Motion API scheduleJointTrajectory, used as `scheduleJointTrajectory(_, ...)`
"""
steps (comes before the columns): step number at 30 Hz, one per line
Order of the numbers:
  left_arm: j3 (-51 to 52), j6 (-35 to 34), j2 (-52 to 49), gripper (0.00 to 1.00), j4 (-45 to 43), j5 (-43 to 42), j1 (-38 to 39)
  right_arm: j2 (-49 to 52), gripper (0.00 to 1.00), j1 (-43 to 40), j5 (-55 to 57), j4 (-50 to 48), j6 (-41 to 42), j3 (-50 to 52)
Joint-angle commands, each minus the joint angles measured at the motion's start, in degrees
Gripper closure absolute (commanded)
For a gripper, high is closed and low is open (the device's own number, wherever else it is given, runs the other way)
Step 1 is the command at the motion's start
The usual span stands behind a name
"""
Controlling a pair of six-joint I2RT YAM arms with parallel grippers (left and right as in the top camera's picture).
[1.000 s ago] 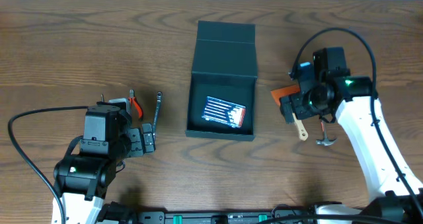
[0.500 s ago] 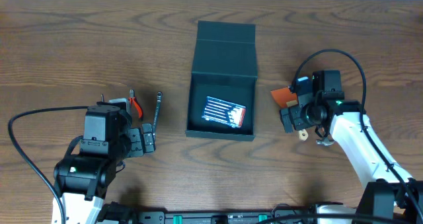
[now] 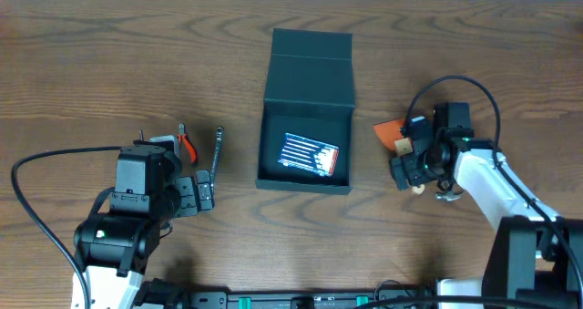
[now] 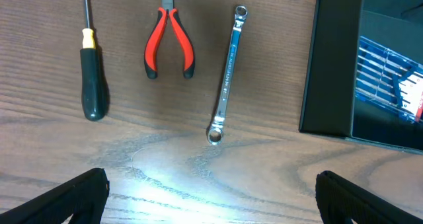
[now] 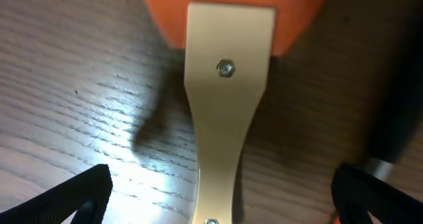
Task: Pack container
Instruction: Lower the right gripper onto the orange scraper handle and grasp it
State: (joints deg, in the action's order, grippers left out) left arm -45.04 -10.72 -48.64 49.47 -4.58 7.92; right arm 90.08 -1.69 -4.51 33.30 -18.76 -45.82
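Now the container [image 3: 307, 90] sits at the centre of the table [image 3: 91, 54], its lid flap thrown back toward 12 o'clock. A blue-and-red striped pack [image 3: 307, 154] lies flat in the open well.

At 9 o'clock of the container three tools lie side by side, apart from one another. The wrench [image 4: 227, 72] is nearest the box, then the red-handled pliers [image 4: 170, 42], then the screwdriver [image 4: 89, 72]. The left gripper [image 4: 211, 184] hovers at 6 o'clock of these tools, above bare wood. Its jaws are spread as wide as they go and hold nothing.

At 3 o'clock of the container lies a scraper [image 5: 228, 118], its orange blade pointing toward 11 o'clock and its tan handle toward 5 o'clock. The right gripper [image 5: 221, 178] is low over that handle with one finger [image 5: 66, 197] on each side. It is wide open and grips nothing. A metal-headed tool [image 3: 448, 196] lies at 4 o'clock of this gripper, partly hidden under the arm.
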Motion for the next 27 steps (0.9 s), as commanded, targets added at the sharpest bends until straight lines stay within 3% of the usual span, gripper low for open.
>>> scheduleJointTrajectory(1,-1.1,-0.6,0.1,0.01,-0.3,-0.4,-0.2,2.2,0.03,-0.7,-0.5,-0.3,-1.7,0.5)
scheduleJointTrajectory(15,-1.1,-0.6,0.1,0.01,-0.9,-0.4,-0.2,6.6,0.02,-1.0,-0.4,-1.4,-1.4,0.5)
scheduleJointTrajectory(19,-1.1,-0.6,0.1,0.01,-0.9,-0.4,-0.2,6.7,0.15,-1.0,-0.4,-1.5,-1.4,0.5)
scheduleJointTrajectory(22,-1.1,-0.6,0.1,0.01,-0.9,-0.4,-0.2,6.7,0.18,-1.0,-0.5,-1.9,-1.4,0.5)
scheduleJointTrajectory(25,-1.1,-0.6,0.1,0.01,-0.9,-0.4,-0.2,6.7,0.29,-1.0,-0.5,-2.1,-1.4,0.5)
scheduleJointTrajectory(27,-1.1,-0.6,0.1,0.01,-0.9,-0.4,-0.2,6.7,0.30,-1.0,-0.5,-2.1,-0.9,0.5)
